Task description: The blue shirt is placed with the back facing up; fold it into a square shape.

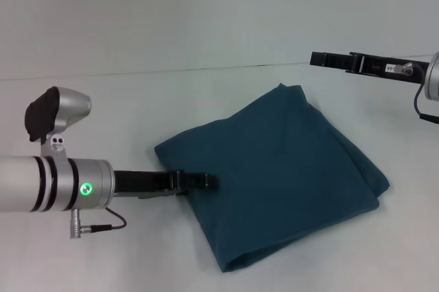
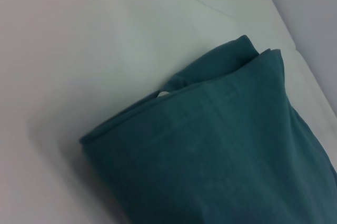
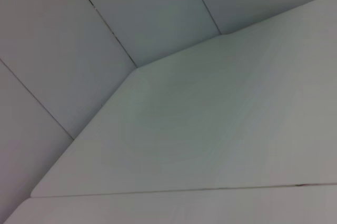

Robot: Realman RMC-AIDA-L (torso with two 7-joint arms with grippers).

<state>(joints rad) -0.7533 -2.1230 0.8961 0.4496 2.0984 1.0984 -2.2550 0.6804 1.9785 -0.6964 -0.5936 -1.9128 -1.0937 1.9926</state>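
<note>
At table centre: blue shirt, already a rough square, long axis running near-left to far-right. Left gripper touching its near-left edge, fingers seemingly pressed together, pinching nothing visible; right gripper well apart, raised far right, finger state unclear.
</note>
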